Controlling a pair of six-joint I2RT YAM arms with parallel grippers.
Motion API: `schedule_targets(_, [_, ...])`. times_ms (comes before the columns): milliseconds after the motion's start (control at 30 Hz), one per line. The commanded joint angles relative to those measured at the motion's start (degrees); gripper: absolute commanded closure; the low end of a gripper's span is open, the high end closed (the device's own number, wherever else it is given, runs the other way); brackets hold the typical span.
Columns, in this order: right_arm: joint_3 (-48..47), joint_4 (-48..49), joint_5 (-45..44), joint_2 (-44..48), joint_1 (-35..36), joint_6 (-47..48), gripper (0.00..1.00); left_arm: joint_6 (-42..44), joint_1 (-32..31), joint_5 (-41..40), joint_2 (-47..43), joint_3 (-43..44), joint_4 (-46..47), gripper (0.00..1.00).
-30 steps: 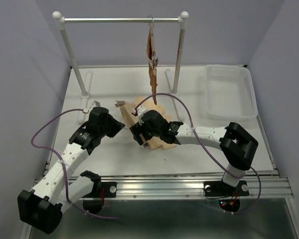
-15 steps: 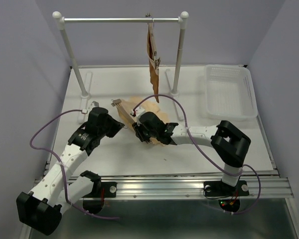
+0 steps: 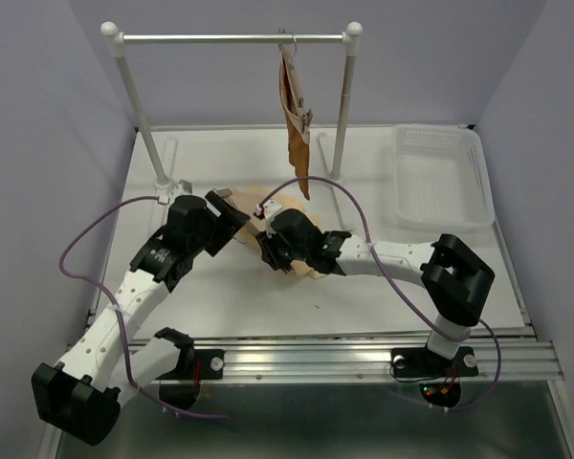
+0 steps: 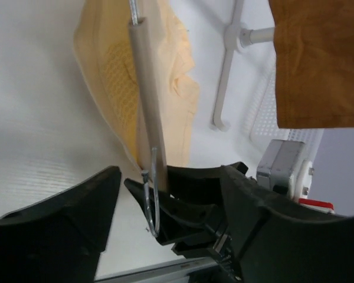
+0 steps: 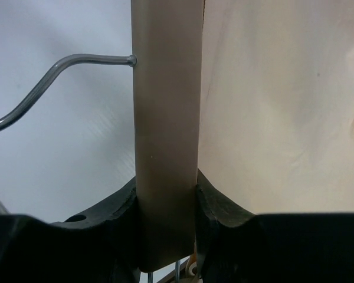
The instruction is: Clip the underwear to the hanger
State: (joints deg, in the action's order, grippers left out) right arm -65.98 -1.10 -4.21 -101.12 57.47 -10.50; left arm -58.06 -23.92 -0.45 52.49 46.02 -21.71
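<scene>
- While the right gripper (image 5: 165,188) clamps the hanger (image 5: 165,118) by its bar, the left gripper (image 4: 168,177) gapes around its end, holding nothing.
- The underwear (image 4: 115,76) lies crumpled beneath the hanger.
- Beyond, a rust-brown garment (image 3: 297,143) hangs off the rack (image 3: 220,39), with a basket (image 3: 438,130) alongside.

Underwear (image 3: 285,204) mostly under right arm (image 3: 383,256) — hanger (image 5: 165,118) cropped.

Soft, even light washes the white bench (image 3: 268,306), with only faint shadows beside the hanger (image 5: 165,147). Up close, that hanger's bar looks soft, and the right claw (image 5: 165,203) below it blurs into black shapes.
</scene>
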Motion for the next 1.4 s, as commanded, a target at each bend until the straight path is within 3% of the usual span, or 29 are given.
schedule_targets(0, [-4.2,-0.6,3.2,4.4,0.7,-2.3,0.99,3.2,0.0,-1.4,-1.2,4.9,4.1,0.10])
schedule_targets(67, [-4.6,-0.9,5.3,5.3,0.7,-3.8,0.99,4.1,0.0,-2.9,-2.6,6.8,3.5,0.01])
schedule_targets(367, [-11.9,-2.6,9.6,6.3,-3.8,-12.1,0.99,4.5,0.0,-14.0,-9.0,14.6,-3.4,0.01])
schedule_targets(600, [-26.7,-6.9,0.2,2.7,-5.7,-12.8,0.99,-0.2,0.0,-24.4,-13.3,16.0,-12.5,0.01])
schedule_targets(1033, [-54.1,-7.2,-5.8,-10.3,-10.2,-9.1,0.99,0.1,0.0,-24.2,-13.6,15.8,-13.1,0.01])
schedule_targets(1367, [-67.2,-5.0,-6.8,-19.1,-13.1,-11.9,0.98,1.5,0.0,-23.9,-11.8,14.5,-10.1,0.01])
